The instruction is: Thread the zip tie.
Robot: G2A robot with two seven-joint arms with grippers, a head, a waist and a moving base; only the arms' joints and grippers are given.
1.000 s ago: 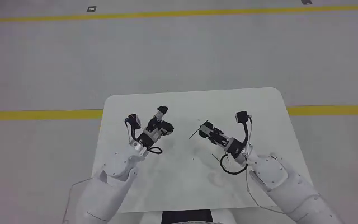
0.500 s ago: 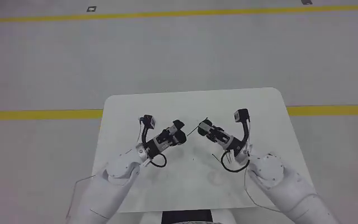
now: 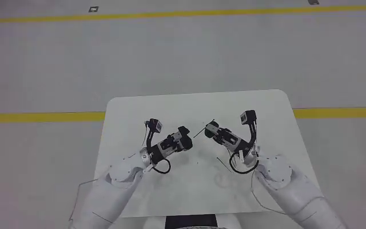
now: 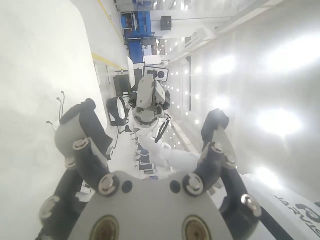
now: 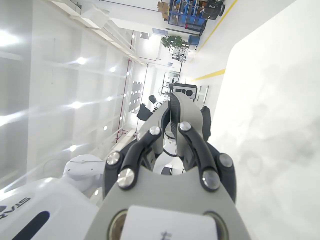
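An industrial robotics hall: yellow floor lines [image 3: 171, 12], blue storage racks [image 5: 185, 8].

Zip tie [image 3: 198, 135] a thin dark line across the right jaws, its ends sticking out on both sides

1. The top view is bright and evenly lit from overhead; the white rounded-corner table [image 3: 251, 103] and pale grey floor [image 3: 183, 57] carry no hard glare.
2. In the left wrist view, rows of ceiling lamps [image 4: 277, 123] bloom into white patches, yet both fingertips [image 4: 220, 117] of the left gripper [image 4: 151, 111] stay dark.
3. Both wrist views bow straight lines towards their edges.
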